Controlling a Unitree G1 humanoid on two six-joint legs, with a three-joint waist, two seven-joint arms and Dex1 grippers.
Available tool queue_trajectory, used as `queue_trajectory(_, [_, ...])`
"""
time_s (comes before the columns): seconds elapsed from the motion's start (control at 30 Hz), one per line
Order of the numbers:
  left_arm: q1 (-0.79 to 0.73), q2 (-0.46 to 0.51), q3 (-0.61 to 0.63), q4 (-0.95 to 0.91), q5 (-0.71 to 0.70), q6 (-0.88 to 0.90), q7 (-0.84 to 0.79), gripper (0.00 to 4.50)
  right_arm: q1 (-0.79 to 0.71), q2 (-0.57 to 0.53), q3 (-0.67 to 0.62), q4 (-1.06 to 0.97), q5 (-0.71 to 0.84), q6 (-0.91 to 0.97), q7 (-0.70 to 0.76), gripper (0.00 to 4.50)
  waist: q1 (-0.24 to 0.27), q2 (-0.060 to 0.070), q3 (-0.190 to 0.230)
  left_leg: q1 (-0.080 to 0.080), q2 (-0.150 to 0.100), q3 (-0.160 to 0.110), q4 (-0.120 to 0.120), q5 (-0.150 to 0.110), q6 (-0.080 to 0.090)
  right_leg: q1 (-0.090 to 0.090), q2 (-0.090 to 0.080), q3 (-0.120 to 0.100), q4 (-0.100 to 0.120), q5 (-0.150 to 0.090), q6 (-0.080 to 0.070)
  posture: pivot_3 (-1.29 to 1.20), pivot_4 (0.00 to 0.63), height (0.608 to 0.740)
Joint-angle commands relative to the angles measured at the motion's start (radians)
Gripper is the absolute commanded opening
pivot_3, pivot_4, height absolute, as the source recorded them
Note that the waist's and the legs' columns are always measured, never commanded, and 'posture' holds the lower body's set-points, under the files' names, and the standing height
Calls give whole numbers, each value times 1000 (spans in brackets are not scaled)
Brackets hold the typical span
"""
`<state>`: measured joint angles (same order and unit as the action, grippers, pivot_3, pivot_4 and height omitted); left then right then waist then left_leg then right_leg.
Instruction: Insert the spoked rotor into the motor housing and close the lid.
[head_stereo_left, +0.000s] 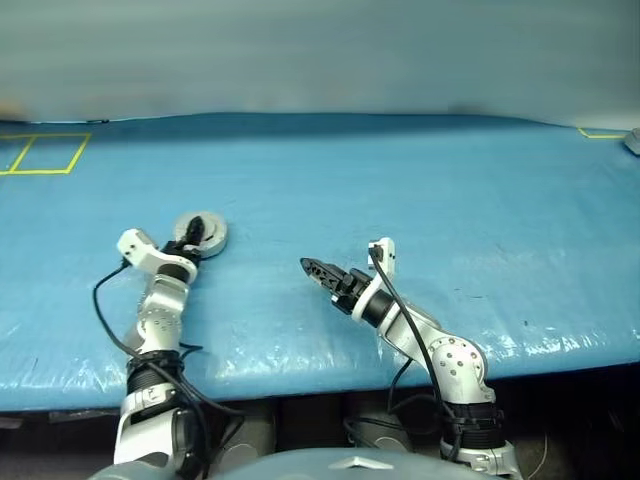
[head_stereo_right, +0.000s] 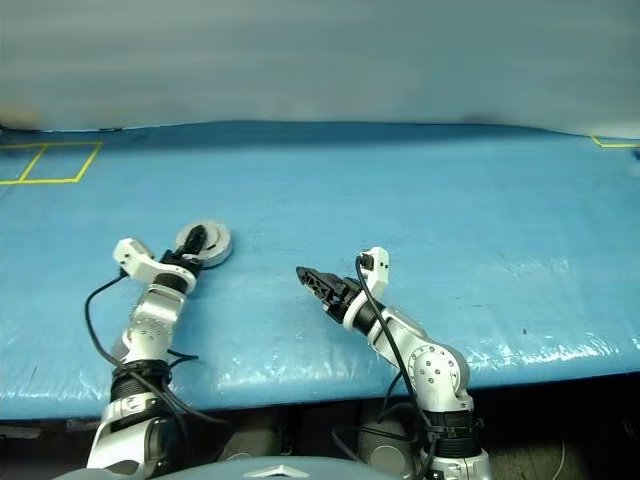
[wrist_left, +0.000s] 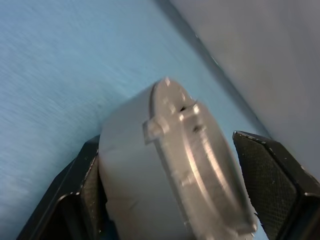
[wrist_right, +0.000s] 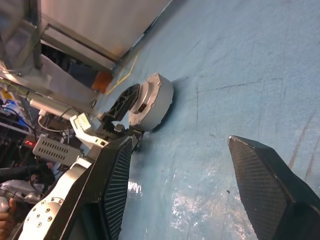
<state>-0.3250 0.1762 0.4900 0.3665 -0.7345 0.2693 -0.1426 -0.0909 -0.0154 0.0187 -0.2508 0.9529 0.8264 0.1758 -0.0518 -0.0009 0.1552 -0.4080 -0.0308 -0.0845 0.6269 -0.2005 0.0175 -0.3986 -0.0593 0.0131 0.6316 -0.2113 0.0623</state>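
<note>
- I am seeing the left gripper (wrist_left: 170, 200) straddling the motor housing (head_stereo_left: 201, 234), one finger (wrist_left: 87, 195) against its wall, the other standing clear: jaws parted, no firm grip.
- The left wrist view is showing the lid (wrist_left: 200, 160) lying closed on the housing, a detail the head views are not resolving.
- The right gripper (head_stereo_left: 315, 270) is hovering open and empty, well apart from the housing on the blue table (head_stereo_left: 450, 200).
- Both forearms are reaching forward, low over the table.
</note>
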Motion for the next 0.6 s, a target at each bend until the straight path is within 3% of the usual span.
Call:
queue_trajectory(0.03, [39, 66, 81, -4, 9, -11, 33, 3897, -7, 15, 2, -31, 7, -15, 26, 3213, -1, 0, 0, 0, 1, 0, 0, 0, 0, 0, 1, 0, 0, 0, -1, 0, 150, 740])
queue_trajectory(0.33, [88, 120, 108, -190, -40, 37, -48, 3897, -10, 7, 8, -39, -30, -35, 50, 3213, 27, -4, 1, -5, -1, 1, 0, 0, -2, -5, -2, 0, -3, 1, 1, 0, 150, 740])
queue_trajectory(0.43, [154, 128, -99, -433, 90, 44, -101, 3897, 5, -39, 47, -102, -183, -143, 48, 3213, 35, -5, 1, -7, -2, 1, 0, 0, -3, -10, -3, 1, -4, 5, -3, 0, 150, 740])
queue_trajectory(0.47, [177, 135, -195, -508, 157, 43, -115, 3897, 13, -84, 107, -116, -328, -217, 17, 3213, 40, -5, 1, -7, -2, 2, 0, 0, -3, -10, -4, 1, -4, 5, -3, 0, 150, 740])
queue_trajectory(0.53, [210, 124, -308, -593, 228, 39, -114, 3897, 31, -132, 186, -117, -503, -303, -27, 3213, 43, -5, 1, -7, -4, 3, -1, 0, -3, -10, -6, 2, -5, 5, -3, 0, 150, 740])
queue_trajectory(0.6, [237, 97, -397, -636, 326, 1, -81, 3897, 61, -120, 190, -110, -560, -347, -64, 3213, 40, -6, 0, -7, -5, 5, -2, -1, -3, -10, -6, 3, -5, 5, -3, 0, 150, 740])
